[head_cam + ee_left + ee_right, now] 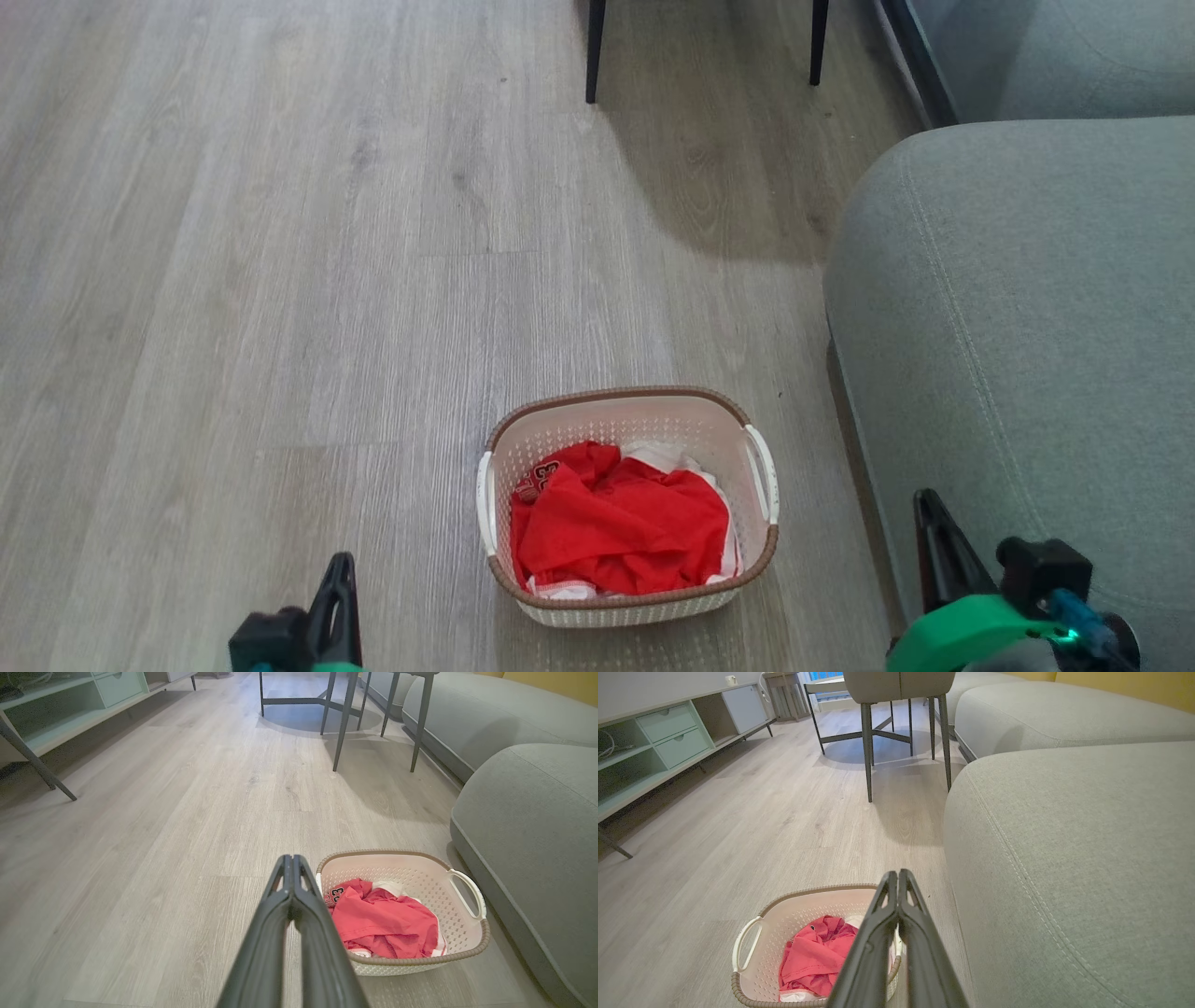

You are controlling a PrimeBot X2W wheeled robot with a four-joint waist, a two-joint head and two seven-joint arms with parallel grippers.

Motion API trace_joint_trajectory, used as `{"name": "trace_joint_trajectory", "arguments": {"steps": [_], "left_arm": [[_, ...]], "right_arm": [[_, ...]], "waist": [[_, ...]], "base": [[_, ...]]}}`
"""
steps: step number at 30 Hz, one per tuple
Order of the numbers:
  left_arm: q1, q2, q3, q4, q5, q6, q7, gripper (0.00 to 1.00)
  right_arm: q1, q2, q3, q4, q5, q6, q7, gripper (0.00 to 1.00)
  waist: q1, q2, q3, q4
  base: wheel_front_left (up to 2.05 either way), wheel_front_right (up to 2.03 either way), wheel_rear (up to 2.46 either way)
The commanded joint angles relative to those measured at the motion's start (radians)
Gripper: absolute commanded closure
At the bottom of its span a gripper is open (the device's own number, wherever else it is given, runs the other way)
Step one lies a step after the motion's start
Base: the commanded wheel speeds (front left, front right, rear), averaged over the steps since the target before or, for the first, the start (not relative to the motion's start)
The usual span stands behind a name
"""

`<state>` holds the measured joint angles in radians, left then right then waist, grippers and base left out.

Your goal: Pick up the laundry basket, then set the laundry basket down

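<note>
Two long dark fingers of the left gripper (342, 562) rise from the lower left of the head view, pressed flat together with nothing between them. In the left wrist view their tips meet above the pale wood-look floor (233, 280), to the left of the basket and clear of it.

Right of that gripper, the laundry basket (597, 425) stands upright on the floor, low in the middle of the head view. Its brown rim (618, 392) runs all the way round, and a white handle (485, 504) sits on each short side. A crumpled red garment (616, 532) fills most of the inside, with a bit of white cloth (665, 455) showing at its far edge.

Beyond the basket, two dark chair legs (593, 51) stand on the floor at the top of the head view.

Further right, the right gripper (924, 499) comes up from the lower right, its fingers likewise closed on nothing, apart from the basket. A grey sofa (1018, 327) lies on the far right, with a narrow strip of floor between it and the basket.
</note>
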<state>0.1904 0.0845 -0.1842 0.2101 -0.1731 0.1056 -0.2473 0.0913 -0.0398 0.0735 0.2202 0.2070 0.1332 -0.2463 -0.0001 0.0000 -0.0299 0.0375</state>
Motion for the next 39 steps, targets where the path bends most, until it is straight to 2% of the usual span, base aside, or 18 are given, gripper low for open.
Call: {"name": "trace_joint_trajectory", "arguments": {"steps": [1, 39], "left_arm": [[-0.023, 0.0, 0.005, -0.028, -0.027, -0.005, 0.006, 1.0], [-0.109, 0.0, 0.082, -0.007, -0.477, -0.077, 0.105, 1.0]], "right_arm": [[-0.022, -0.002, -0.001, -0.029, 0.029, 0.0, 0.005, 1.0], [-0.077, -0.023, -0.034, -0.012, 0.477, -0.001, 0.095, 1.0]], "waist": [[0.0001, 0.0, 0.001, 0.0], [0.0001, 0.0, 0.011, -0.012]], "base": [[0.0, 0.0, 0.0], [0.0, 0.0, 0.0]]}}
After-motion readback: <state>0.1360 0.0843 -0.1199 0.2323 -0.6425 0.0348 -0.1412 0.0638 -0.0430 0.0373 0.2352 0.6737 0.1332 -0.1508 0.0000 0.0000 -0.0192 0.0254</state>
